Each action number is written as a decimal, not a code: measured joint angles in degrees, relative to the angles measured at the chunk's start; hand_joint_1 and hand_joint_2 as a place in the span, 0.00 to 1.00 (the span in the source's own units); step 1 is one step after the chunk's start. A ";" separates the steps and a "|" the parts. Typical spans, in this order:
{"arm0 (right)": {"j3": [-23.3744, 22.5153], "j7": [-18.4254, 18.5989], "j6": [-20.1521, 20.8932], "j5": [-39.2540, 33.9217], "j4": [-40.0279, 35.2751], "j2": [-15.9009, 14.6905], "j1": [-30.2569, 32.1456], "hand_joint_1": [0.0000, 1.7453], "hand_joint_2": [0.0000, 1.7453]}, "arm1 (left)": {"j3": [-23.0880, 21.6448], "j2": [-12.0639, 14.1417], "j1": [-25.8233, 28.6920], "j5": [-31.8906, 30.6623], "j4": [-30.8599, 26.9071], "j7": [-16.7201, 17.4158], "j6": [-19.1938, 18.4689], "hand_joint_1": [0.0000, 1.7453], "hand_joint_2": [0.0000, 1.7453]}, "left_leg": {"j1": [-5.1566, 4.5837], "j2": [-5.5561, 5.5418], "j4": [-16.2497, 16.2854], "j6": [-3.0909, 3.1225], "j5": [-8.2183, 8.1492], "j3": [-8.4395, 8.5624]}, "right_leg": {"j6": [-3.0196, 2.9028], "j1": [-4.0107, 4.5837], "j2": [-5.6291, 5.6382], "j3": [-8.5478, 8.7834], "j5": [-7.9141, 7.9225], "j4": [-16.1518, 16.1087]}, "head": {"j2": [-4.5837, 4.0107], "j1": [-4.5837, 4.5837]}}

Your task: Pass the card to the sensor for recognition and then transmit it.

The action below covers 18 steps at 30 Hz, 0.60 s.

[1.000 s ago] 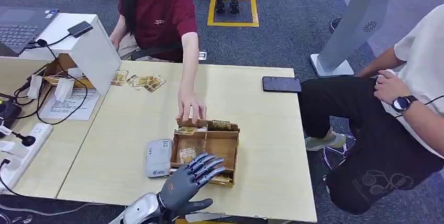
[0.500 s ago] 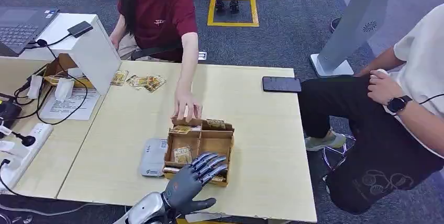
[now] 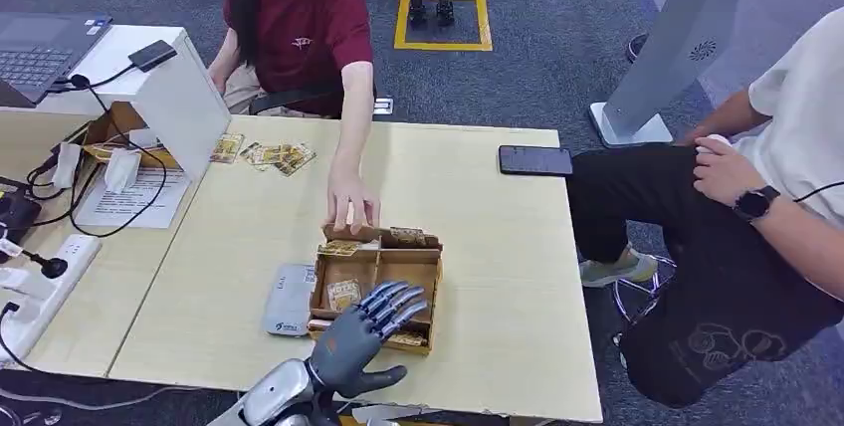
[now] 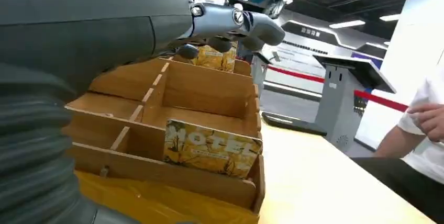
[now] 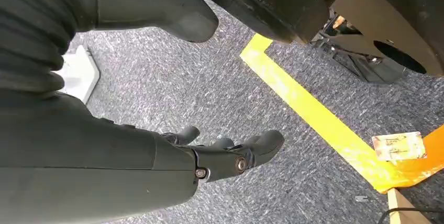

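**Left hand spread over the card box, right hand hanging by the floor**

Starting at your left, a white stand with a dark device on top stood at the table edge, cables trailing beside it. Just beyond it a loose row of cards lay on the tabletop. Nearer you, the grey sensor lay flat, touching the left wall of the wooden box.

Your left hand hovered over the box's near compartments, fingers apart and stretched forward, holding nothing. In the left wrist view a yellow card stood on edge against the near divider, below the fingertips and apart from them. Another card lay in a left compartment, just ahead of the hand.

At the box's far rim a person's hand rested on the wood, beside the cards there.

Further right a black phone lay near the table's far edge, and a second person sat off the right side.

Your right hand hung over grey carpet by a yellow floor line, fingers stretched out, gripping nothing.
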 joint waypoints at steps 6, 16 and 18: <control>0.00 -0.02 0.00 0.00 0.00 0.00 0.01 0.00 1.00 | 0.35 0.00 -0.49 -0.46 0.37 1.49 1.62 0.00 1.00 | 0.00 0.00 0.00 0.00 0.00 0.00 | 0.00 0.00 0.00 0.00 0.00 0.00 | 0.00 0.00; 0.00 -0.07 -0.02 0.00 0.00 0.00 0.01 0.00 1.00 | 0.70 0.00 -0.75 -0.55 1.11 1.29 1.64 1.00 1.00 | 0.00 0.00 0.00 0.00 0.00 0.00 | 0.00 0.00 0.00 0.00 0.00 0.00 | 0.00 0.00; 0.00 -0.17 0.00 0.00 0.00 0.00 0.02 0.00 1.00 | 0.70 0.00 -0.75 -0.63 1.16 1.14 1.62 1.00 1.00 | 0.00 0.00 0.00 0.00 0.00 0.00 | 0.00 0.00 0.00 0.00 0.00 0.00 | -0.02 0.00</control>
